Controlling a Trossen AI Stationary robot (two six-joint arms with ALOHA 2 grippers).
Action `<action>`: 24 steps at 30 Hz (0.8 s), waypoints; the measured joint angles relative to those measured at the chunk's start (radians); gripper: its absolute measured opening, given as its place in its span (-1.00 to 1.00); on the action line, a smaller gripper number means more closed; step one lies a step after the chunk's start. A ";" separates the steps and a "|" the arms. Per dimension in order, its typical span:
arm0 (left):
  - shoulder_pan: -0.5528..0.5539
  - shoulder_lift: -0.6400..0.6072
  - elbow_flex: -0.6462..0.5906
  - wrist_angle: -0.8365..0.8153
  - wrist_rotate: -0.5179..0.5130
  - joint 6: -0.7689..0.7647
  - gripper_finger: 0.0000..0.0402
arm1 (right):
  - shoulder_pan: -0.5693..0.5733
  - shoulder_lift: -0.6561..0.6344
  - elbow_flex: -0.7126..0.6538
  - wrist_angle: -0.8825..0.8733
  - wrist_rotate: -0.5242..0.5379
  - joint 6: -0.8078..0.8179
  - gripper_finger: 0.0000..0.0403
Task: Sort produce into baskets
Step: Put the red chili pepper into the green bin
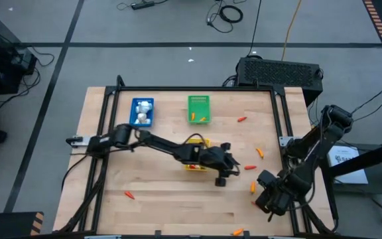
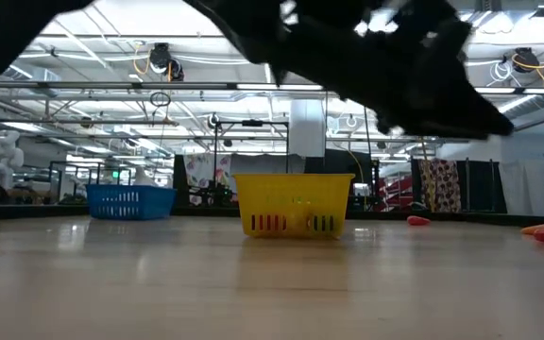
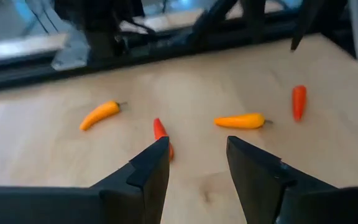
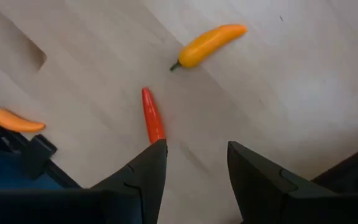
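Observation:
The produce here is small orange and red pepper-like pieces scattered on the wooden table. White bulbs lie in the blue basket, and an orange piece lies in the green basket. My left arm partly covers the yellow basket. My left gripper reaches past it toward the table's right side. It is open and empty, with a red piece and an orange piece on the table just beyond its tips. My right gripper hangs open near the right front. It points down over a red piece.
More pieces lie loose at the far right, the near left and the front edge. A black frame rail borders the table. In the low view the yellow basket stands mid-table, with the blue basket farther off.

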 joint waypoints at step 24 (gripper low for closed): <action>0.043 0.441 0.523 -0.123 0.045 -0.061 0.46 | 0.075 0.001 0.000 -0.001 0.059 0.067 -0.21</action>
